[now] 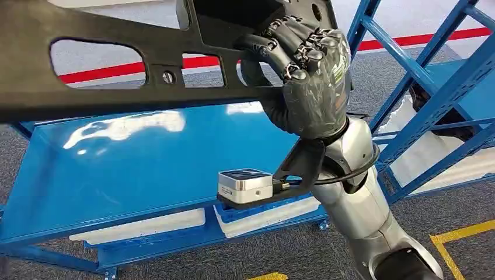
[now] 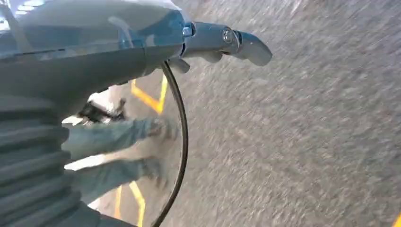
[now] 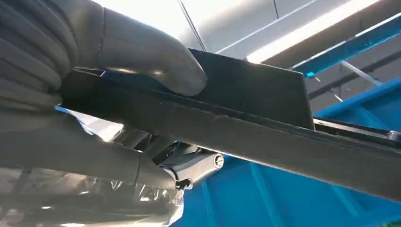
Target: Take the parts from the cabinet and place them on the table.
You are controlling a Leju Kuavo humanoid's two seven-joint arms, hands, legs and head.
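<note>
You have one black part in the head view, a long flat piece with cut-out windows stretching across the upper left of the frame. One hand, the right hand, grips it at upper center; the other, the left hand, sits at the upper left of its own wrist view, above grey floor. You can count one blue counter across the middle of the head view, and one blue rack at the right edge. Two white padded sheets lie on the counter's lower level. One red line crosses the floor at the top. One person's pair of legs shows at lower left of the left wrist view.
</note>
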